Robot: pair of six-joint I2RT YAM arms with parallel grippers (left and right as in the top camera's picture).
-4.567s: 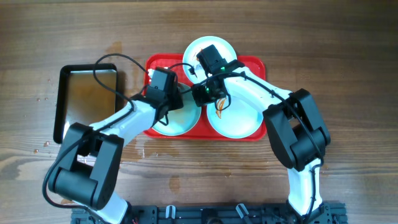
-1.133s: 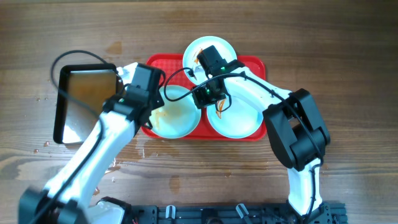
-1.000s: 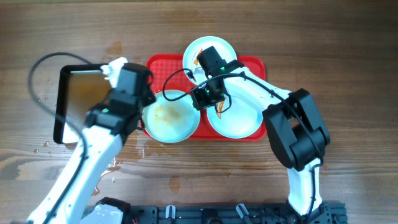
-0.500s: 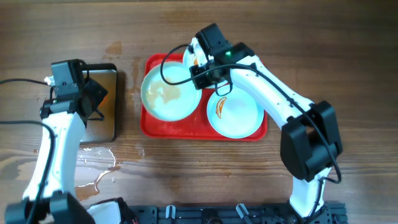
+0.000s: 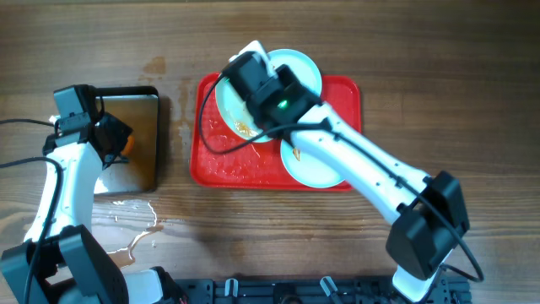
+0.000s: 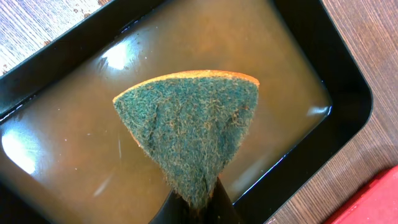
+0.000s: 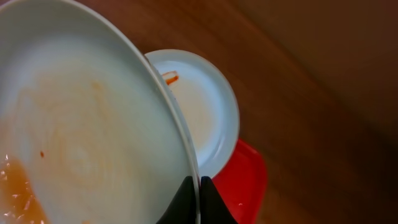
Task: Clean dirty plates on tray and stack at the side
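The right jaws pinched a plate [image 7: 93, 124] by its rim (sauce [image 7: 15, 186] pooled low); it could slip or spill. The left jaws clamped a sponge [image 6: 186, 130] over the pan [image 6: 336, 81].

right arm [image 5: 354, 160] across tray [image 5: 221, 165], tilted plate [image 5: 229, 114] above

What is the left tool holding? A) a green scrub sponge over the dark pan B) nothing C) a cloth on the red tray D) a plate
A: the left wrist view shows the green sponge pinched in the left tool above the dark pan of brown liquid; the right tool has the plate.
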